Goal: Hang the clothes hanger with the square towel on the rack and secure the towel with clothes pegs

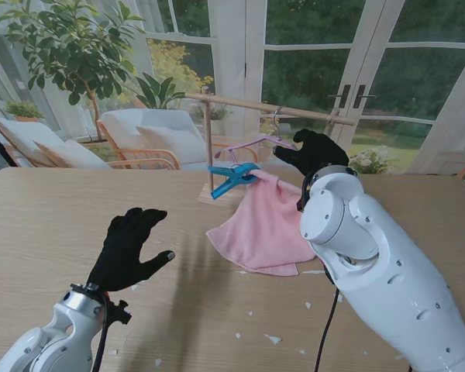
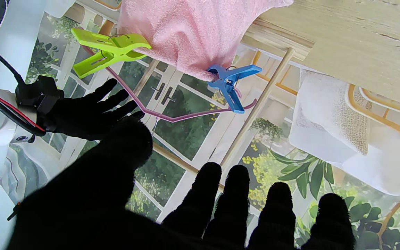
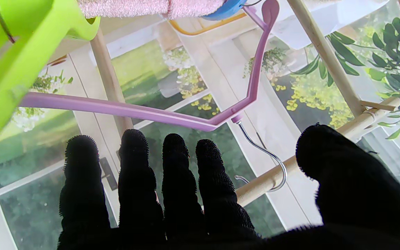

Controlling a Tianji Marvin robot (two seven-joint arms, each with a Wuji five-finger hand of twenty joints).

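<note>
The pink hanger (image 1: pixel 252 142) hangs by its metal hook (image 3: pixel 269 163) from the wooden rack's top bar (image 1: pixel 263 107). A pink square towel (image 1: pixel 265 225) drapes from it down onto the table. A blue peg (image 1: pixel 232 179) clamps the towel's left end; the same blue peg (image 2: pixel 229 81) shows in the left wrist view. A green peg (image 2: pixel 108 50) grips the towel's other end, and this green peg (image 3: pixel 16 59) looms close in the right wrist view. My right hand (image 1: pixel 313 152) is open beside the hanger's right end, holding nothing. My left hand (image 1: pixel 129 248) is open over the table, well short of the rack.
The rack's upright post (image 1: pixel 208 143) stands on a small base at the table's far middle. Small white scraps (image 1: pixel 272 339) lie on the wooden table (image 1: pixel 77 209) nearer to me. Chairs, plants and glass doors are beyond the table's far edge.
</note>
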